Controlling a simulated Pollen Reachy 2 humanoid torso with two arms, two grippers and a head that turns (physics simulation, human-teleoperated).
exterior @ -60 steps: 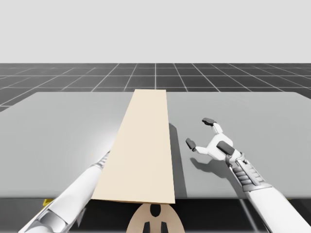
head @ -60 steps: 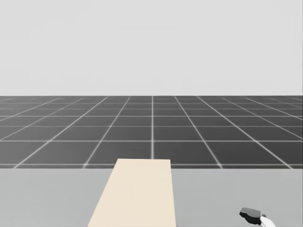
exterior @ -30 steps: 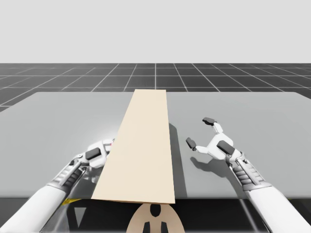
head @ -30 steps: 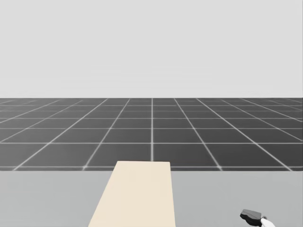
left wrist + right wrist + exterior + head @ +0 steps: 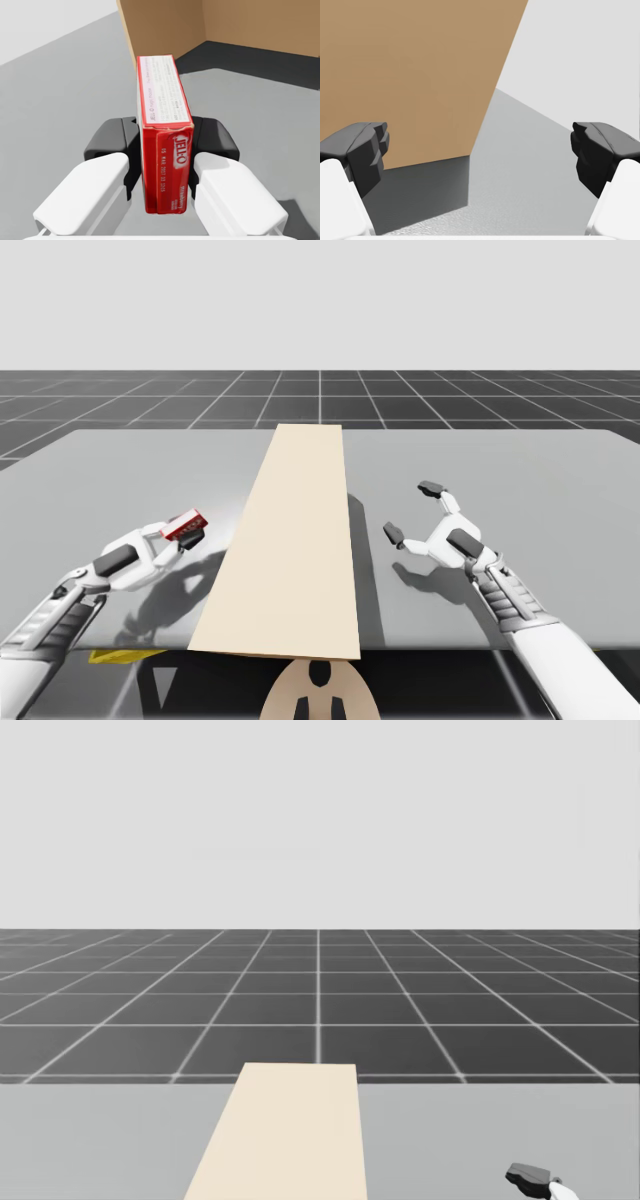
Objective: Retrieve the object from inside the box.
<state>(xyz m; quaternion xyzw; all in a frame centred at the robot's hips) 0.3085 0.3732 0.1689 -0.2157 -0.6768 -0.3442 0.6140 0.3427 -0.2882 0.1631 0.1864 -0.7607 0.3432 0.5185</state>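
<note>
From high up: grips the small red box in the left pincer, seemingly up off the tabletop, near the left side of the big box but apart from it. Holds the right pincer spread wide on the other side, with nothing in it.

From the head: looks over the far end of the big box; catches one dark fingertip of an arm.

From the left wrist: squeezes the small red box from both sides, with the big box's brown open inside ahead.

From the right wrist: spreads the fingers far apart, facing a brown wall of the big box.

Seems close to done with the taking-out step, with the small red box already outside. Next probably needs a slow carry away, a soft set-down, then letting go.
</note>
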